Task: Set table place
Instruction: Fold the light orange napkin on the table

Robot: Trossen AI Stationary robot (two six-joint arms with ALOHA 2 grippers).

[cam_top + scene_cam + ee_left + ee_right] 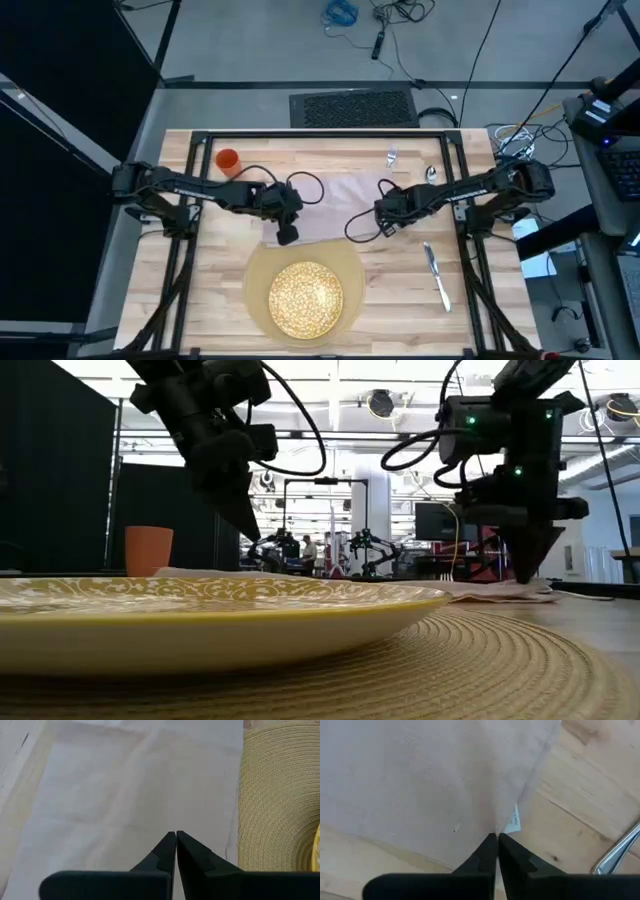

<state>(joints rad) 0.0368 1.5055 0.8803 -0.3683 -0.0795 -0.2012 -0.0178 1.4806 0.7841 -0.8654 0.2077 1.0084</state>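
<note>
A robotics lab, judging by a pale wooden plank tabletop (pixel 200 290) in a black metal rail frame, loose cables (pixel 400 12) on the grey floor, more robot arms (pixel 365 548) and people (pixel 309 550) under bright ceiling lights behind.

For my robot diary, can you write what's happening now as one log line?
left gripper: shut, over pinkish-grey cloth napkin | right gripper: shut at napkin edge | gold-speckled round plate: on round tan woven mat

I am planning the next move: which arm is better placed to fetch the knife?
Probably the right. The knife lies on the right side of the table, close to the right gripper. The left gripper hangs over the napkin, across the mat.
</note>
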